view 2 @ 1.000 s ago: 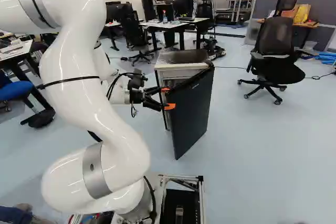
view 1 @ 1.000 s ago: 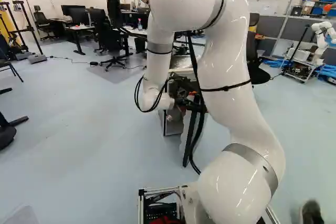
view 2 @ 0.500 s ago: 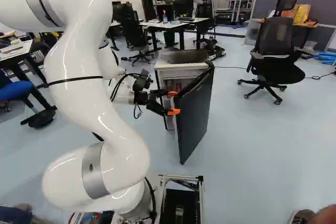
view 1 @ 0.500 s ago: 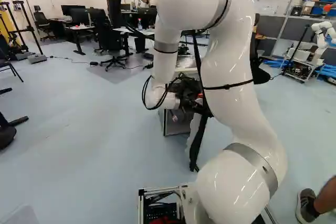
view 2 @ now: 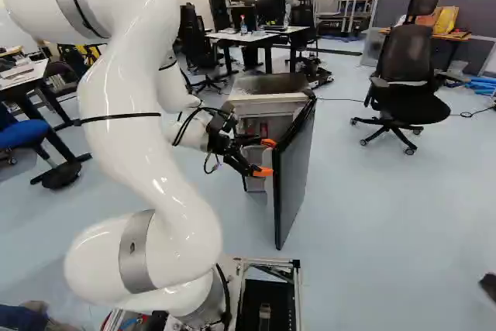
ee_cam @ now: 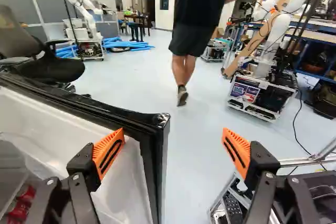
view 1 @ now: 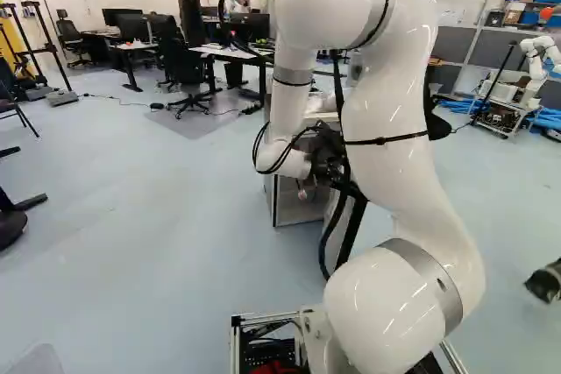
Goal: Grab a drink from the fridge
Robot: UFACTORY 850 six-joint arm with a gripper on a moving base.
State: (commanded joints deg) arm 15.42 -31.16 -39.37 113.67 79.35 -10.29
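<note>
Here's the fridge (view 2: 262, 106), biggest player on the floor, up ahead of the arm with its front open below the top front edge. Next the door (view 2: 296, 176), swung out, its free edge running up between the spread fingers in the wrist view. Then the gripper (ee_cam: 174, 132): fingers wide, nothing pinched, the orange pads (ee_cam: 107, 153) well apart. One finger reaches in on the door's pale inner side, the other stands clear beyond the edge; whether the near pad actually touches, I can't tell.

And the smallest, the prize: red drinks (ee_cam: 22, 203), cans by the look of them, down in the fridge by a shelf edge, inside the front opening. Which shelf corner is nearest, I can't make out. I'd call them modest in weight if full, firm but thin-walled, smooth, likely slippery if there's any chill on them. Take one round the middle of its body, pads on opposite sides, snug rather than crushing.

Where are they from the fingers? Off to the door-side finger's outer flank, well apart, not between the pads. The gripper needs to come round the door edge and turn in towards the opening.
</note>
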